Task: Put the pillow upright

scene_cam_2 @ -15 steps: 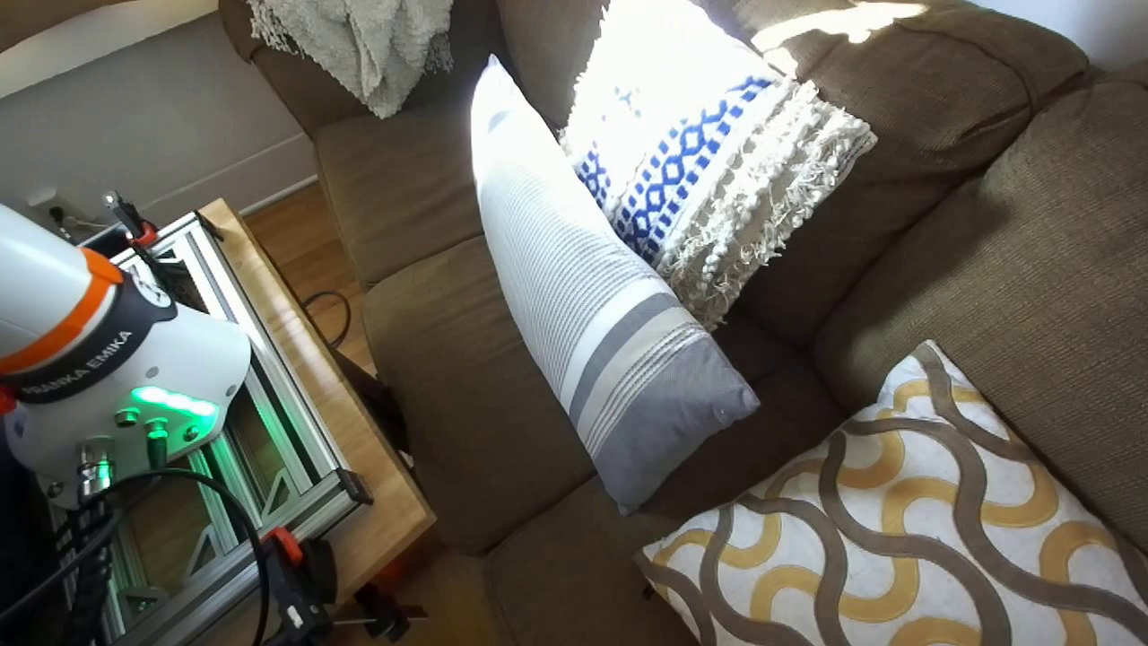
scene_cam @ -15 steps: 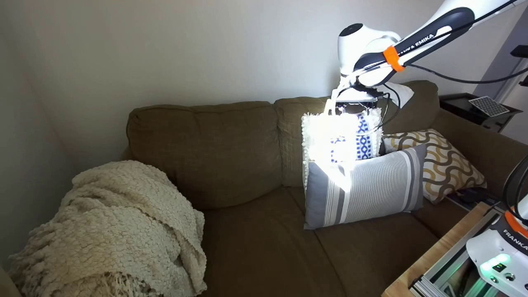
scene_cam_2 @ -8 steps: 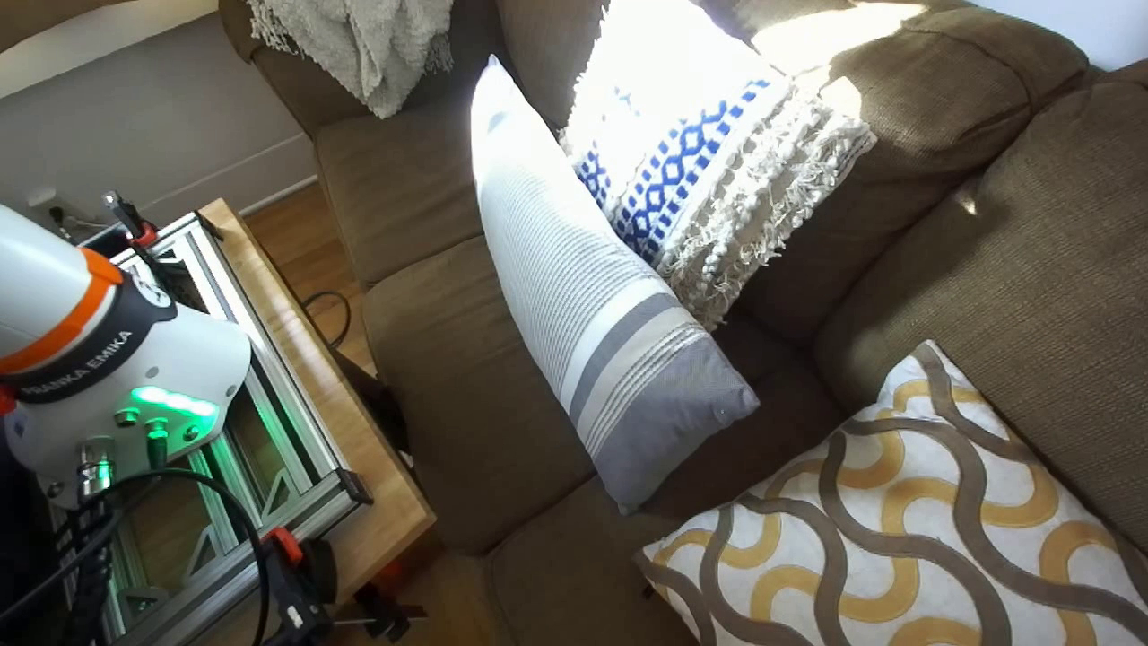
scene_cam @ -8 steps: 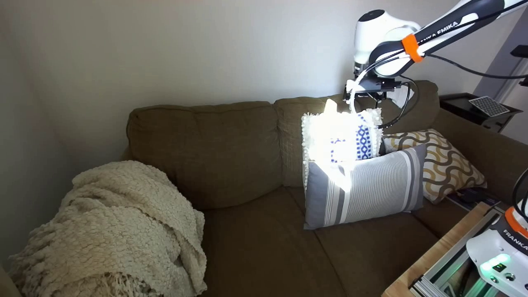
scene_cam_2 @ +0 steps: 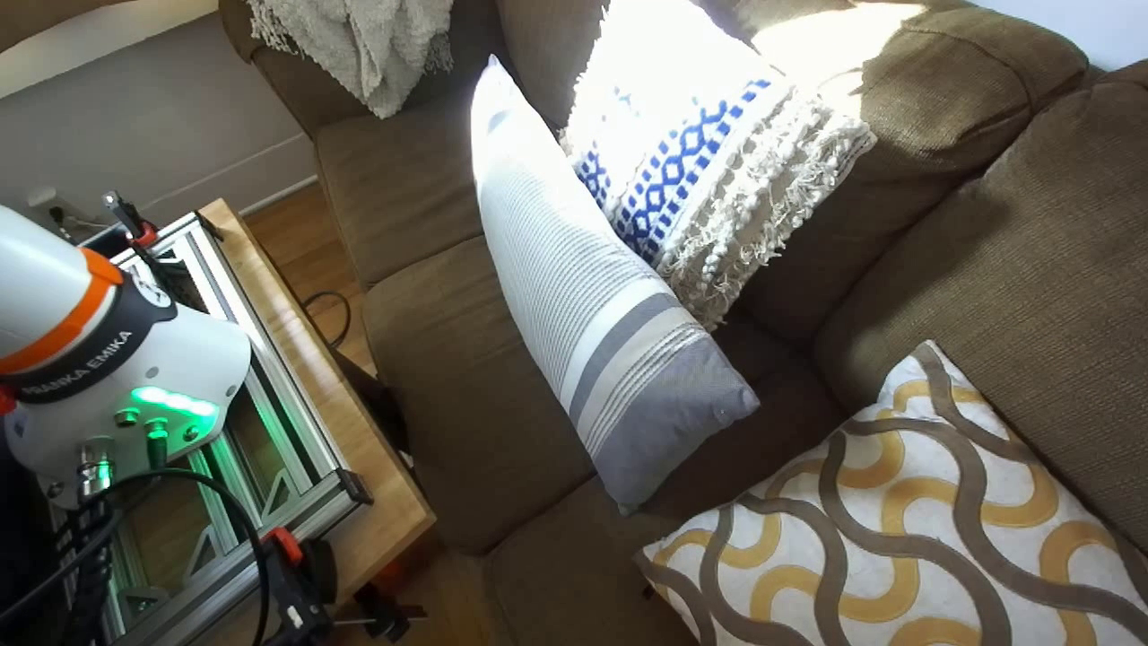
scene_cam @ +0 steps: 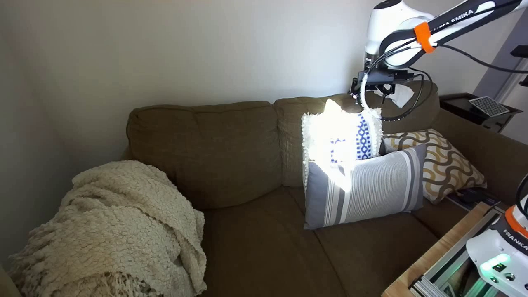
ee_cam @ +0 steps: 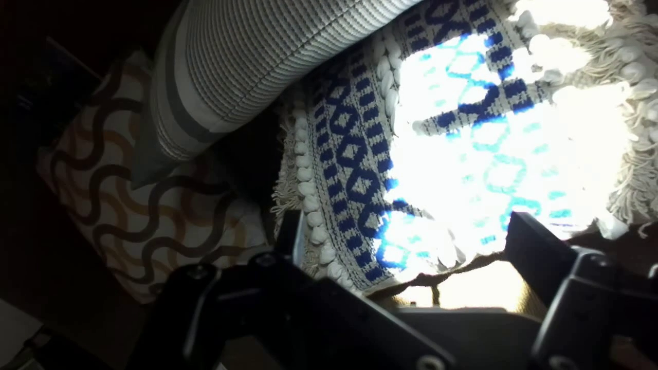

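We have the patterned pillow [scene_cam: 344, 138] below the tool [ee_cam: 405, 231], and that is the relation that counts: the tool hangs near its top edge, at the end toward the wavy pillow [scene_cam_2: 897, 529], so most of the patterned pillow lies down from it and toward the blanket [scene_cam: 123, 227]. The patterned pillow looks close to square, so we go by its top edge instead of a long axis. In the wrist view that edge runs roughly along the line from one finger to the other, not across it. The tool stands wide, its fingers [ee_cam: 540, 257] well apart, and we see nothing gripped.

The patterned pillow leans against the back of the sofa [scene_cam: 222, 152], its lower part hidden in an exterior view behind the striped pillow [scene_cam: 379, 187]. We judge it upright enough to call the job done or nearly so. The next move probably calls for a straight lift away; a finger could snag the fringe [scene_cam_2: 744, 215]. Glare washes out part of the cloth, and we cannot tell the exact gap under the fingers. We find no container in use; the pillows rest directly on the sofa.
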You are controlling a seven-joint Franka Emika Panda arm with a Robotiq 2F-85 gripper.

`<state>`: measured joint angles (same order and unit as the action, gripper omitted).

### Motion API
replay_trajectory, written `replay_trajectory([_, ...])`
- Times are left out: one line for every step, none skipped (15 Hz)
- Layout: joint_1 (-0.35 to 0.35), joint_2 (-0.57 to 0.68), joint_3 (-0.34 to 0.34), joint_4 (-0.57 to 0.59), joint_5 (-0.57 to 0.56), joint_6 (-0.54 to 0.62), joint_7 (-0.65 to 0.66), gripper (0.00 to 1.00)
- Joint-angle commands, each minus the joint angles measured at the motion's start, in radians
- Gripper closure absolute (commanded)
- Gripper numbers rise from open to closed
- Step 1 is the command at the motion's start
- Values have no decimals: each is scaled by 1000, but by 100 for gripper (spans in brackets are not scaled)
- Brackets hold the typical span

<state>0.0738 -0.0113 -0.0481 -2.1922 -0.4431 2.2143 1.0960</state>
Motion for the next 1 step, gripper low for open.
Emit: replay_trajectory([-24, 0, 25, -1, 2, -1, -2, 0])
